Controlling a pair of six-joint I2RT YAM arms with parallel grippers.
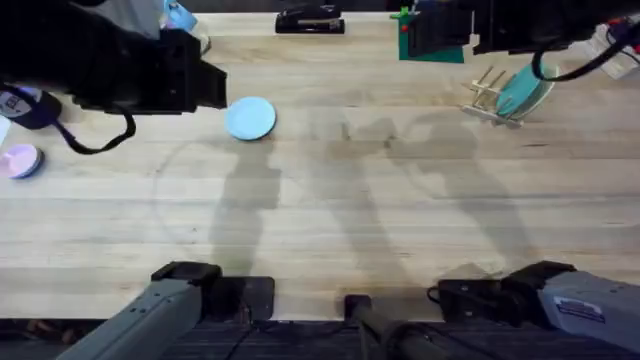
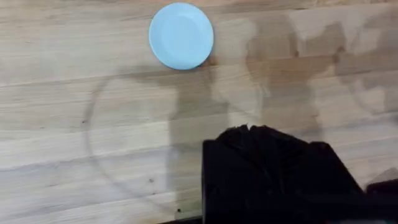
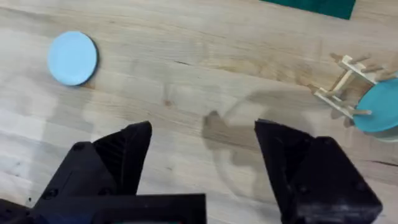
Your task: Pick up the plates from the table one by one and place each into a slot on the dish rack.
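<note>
The light blue plate (image 1: 250, 118) lies flat on the table (image 1: 330, 210), left of the middle; it also shows ahead of both wrists (image 2: 181, 35) (image 3: 73, 58). The teal plate (image 1: 522, 92) stands on edge between the pegs of the dish rack (image 1: 488, 96) at the far right, seen too in the right wrist view as plate (image 3: 380, 106) and rack (image 3: 341, 93). My left gripper (image 2: 249, 134) is shut and holds nothing, hovering above the table short of the blue plate. My right gripper (image 3: 205, 140) hangs open and empty over bare wood between plate and rack.
A green baseplate (image 1: 432, 50) sits at the back beside the rack. A black stapler-like object (image 1: 310, 20) lies at the back centre. A small pink disc (image 1: 20, 160) rests at the left edge. Both arms hang high over the table's far side.
</note>
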